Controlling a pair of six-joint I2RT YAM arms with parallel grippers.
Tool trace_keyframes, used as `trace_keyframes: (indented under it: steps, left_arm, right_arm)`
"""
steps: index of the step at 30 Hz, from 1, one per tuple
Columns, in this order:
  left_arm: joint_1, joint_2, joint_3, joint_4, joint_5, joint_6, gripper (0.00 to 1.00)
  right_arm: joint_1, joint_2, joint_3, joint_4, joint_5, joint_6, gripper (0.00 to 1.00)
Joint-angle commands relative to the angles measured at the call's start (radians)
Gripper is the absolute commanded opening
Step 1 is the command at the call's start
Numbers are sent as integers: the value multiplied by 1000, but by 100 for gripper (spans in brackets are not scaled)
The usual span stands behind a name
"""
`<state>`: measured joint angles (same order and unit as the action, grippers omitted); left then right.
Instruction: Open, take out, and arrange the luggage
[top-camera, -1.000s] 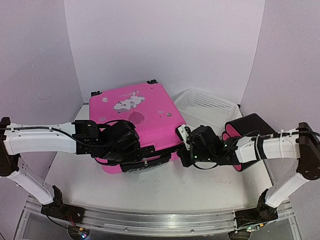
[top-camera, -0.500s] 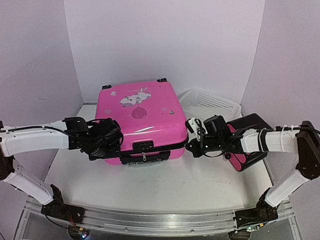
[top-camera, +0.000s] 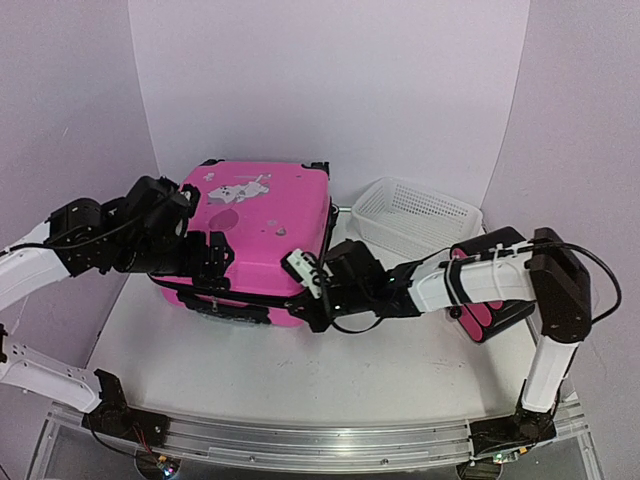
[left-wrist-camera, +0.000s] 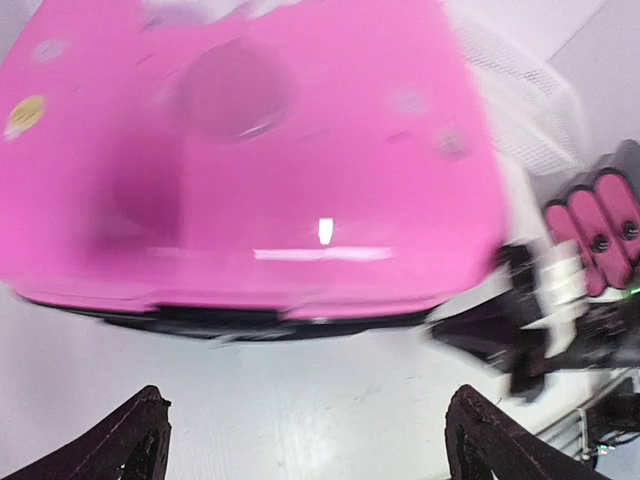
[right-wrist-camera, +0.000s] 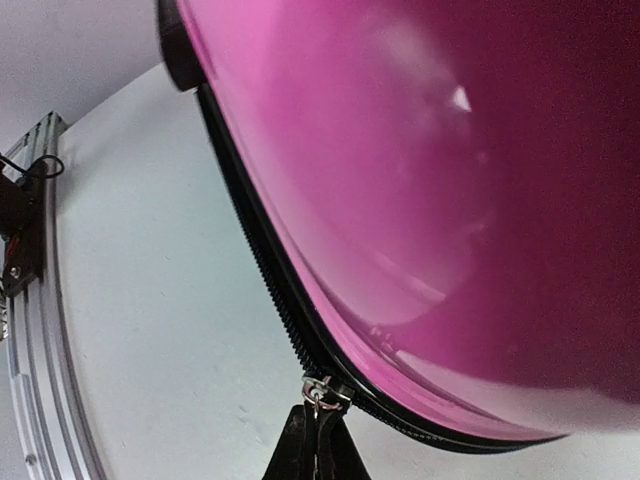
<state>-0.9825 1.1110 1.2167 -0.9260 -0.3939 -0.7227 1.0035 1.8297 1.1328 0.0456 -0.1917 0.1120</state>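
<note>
The bright-pink luggage (top-camera: 262, 215) lies flat at the table's back left, turned at an angle, its cartoon print facing up. It fills the top of the left wrist view as the luggage (left-wrist-camera: 250, 150), blurred. My left gripper (top-camera: 213, 262) hovers at its near left side, open, with nothing between the fingers (left-wrist-camera: 150, 420). My right gripper (top-camera: 308, 303) is at the near right corner, shut on the metal zip pull (right-wrist-camera: 320, 388). There the black zip (right-wrist-camera: 260, 270) runs under the luggage's pink shell (right-wrist-camera: 450, 200).
A white mesh basket (top-camera: 415, 215) stands at the back right, clear of the luggage's right side. A stack of black cases with pink ends (top-camera: 488, 312) lies to the right under my right forearm. White walls close in the back and both sides.
The luggage has swung round and shifted left. My right gripper has travelled left together with it, still at its near right corner. My left gripper has opened wide and drawn back up to the left.
</note>
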Motion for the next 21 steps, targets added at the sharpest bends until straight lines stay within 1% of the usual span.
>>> trace_keyframes:
  steps: [1,3,4,6,8,11,14,16,17,18,21]
  left_arm:
    - [2,94,196,7,93,172,96]
    - [2,188,298,3,107,217,95]
    - [3,243,374,-6,109,247,94]
    - [2,365,476,-27,94,282,94]
    - [2,499,649,-71,69,327,94]
    - [3,708,893,-183,-21,400,97]
    - [9,923,1184,-329,-135,450,98]
    - [21,1041,1328,-396,-176,484,99]
    - [24,1081,1373,-417,-203,492,99]
    - [26,1109,1381,-422,-232,495,99]
    - [39,1119,1316,-419,-255,486,99]
  right_arm:
    - [75,80,99,28,-71,75,0]
    - [79,89,90,35,-42,92,0]
    - [79,92,87,34,-20,99,0]
    - [81,97,89,18,-11,109,0]
    - [84,93,86,12,-12,113,0]
    - [96,89,76,1,7,118,0]
    - [105,85,67,-6,28,122,0]
    - [111,81,67,-13,45,119,0]
    - [114,78,67,-17,49,116,0]
    - [117,75,66,-21,56,113,0]
    - [122,65,58,-35,75,105,0]
